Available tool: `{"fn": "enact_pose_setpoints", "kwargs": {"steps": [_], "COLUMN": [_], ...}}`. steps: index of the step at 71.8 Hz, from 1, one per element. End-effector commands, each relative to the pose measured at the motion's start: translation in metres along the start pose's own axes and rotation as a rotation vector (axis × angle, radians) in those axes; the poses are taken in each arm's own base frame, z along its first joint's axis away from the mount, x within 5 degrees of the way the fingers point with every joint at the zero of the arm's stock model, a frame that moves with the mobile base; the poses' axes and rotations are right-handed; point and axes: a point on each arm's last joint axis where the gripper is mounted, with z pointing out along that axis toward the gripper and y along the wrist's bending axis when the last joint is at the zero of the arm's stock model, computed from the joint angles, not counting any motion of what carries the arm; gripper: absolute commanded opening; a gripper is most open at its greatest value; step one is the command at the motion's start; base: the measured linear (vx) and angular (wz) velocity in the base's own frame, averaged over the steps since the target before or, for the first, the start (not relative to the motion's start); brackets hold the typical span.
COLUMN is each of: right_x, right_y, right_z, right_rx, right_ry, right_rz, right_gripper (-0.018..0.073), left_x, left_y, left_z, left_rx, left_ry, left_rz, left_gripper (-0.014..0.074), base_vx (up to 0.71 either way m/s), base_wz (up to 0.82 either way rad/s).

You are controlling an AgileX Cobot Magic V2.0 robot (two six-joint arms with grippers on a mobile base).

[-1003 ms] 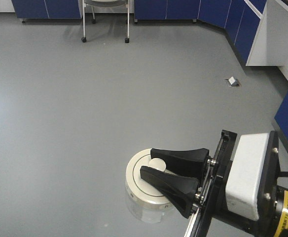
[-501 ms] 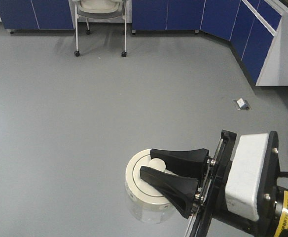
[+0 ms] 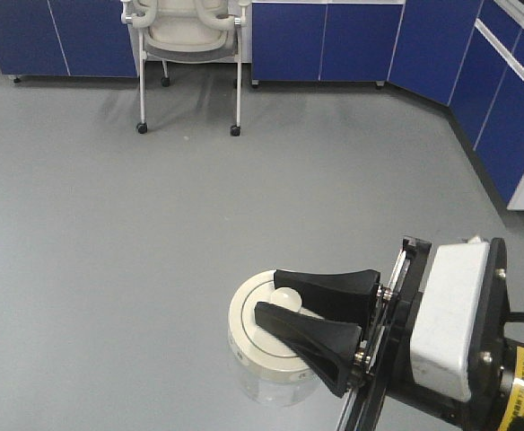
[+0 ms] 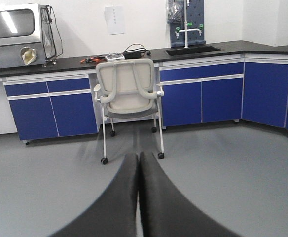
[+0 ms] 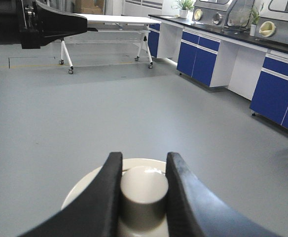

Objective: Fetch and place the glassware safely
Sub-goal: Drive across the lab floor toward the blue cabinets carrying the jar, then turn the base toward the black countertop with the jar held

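The glass jar [image 3: 266, 355] is small, squat and clear, with a round cream-white lid and a central knob [image 5: 143, 190]. My right gripper [image 3: 271, 296] is shut on the knob and holds the jar in the air above the grey floor, at the lower middle of the front view. In the right wrist view the two black fingers [image 5: 109, 192] press both sides of the knob, and the gripper [image 5: 144, 160] hides most of the lid. My left gripper [image 4: 138, 158] is shut and empty, pointing at a chair.
A white wheeled chair [image 3: 187, 36] stands ahead by blue cabinets [image 3: 325, 40]; it also shows in the left wrist view [image 4: 129, 96]. Blue cabinets [image 3: 513, 99] run along the right. A white table [image 5: 109, 27] stands far off in the right wrist view.
The floor scene has slid down and right in the front view; the chair and cabinets are closer and fuller in view. The right gripper keeps the jar in the same place in the frame.
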Motion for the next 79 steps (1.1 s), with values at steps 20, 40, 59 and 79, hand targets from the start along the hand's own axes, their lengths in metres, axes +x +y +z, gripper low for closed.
{"fn": "enact_pose_setpoints", "kwargs": {"steps": [20,40,59,79], "right_x": [-0.0201,-0.0202,-0.0201,-0.0200], "right_y": [0.0014,0.0014,0.0014,0.0013], "right_z": [-0.0019,-0.0019,-0.0019,-0.0019], "right_rx": [-0.025,-0.025,-0.025,-0.024], "right_ry": [-0.117,-0.118,-0.117,-0.116], "right_rz": [0.002,0.002,0.002,0.002], "right_gripper": [-0.0003,-0.0003,-0.0003,-0.0003], "left_x": [-0.0156,-0.0156,-0.0155,-0.0155], "left_y": [0.0003,0.0003,0.0003,0.0003], "left_z": [-0.0011,-0.0011,-0.0009,-0.0009], "left_rx": [0.003,0.003,0.003,0.003], "left_ry": [-0.098,-0.098,-0.097,-0.097], "left_rz": [-0.014,-0.014,-0.014,-0.014], "left_gripper": [-0.0007,-0.0007,-0.0007,-0.0007], "base_vx": [0.60,0.60,0.61,0.24], "base_wz": [0.04,-0.02,-0.04,-0.73]}}
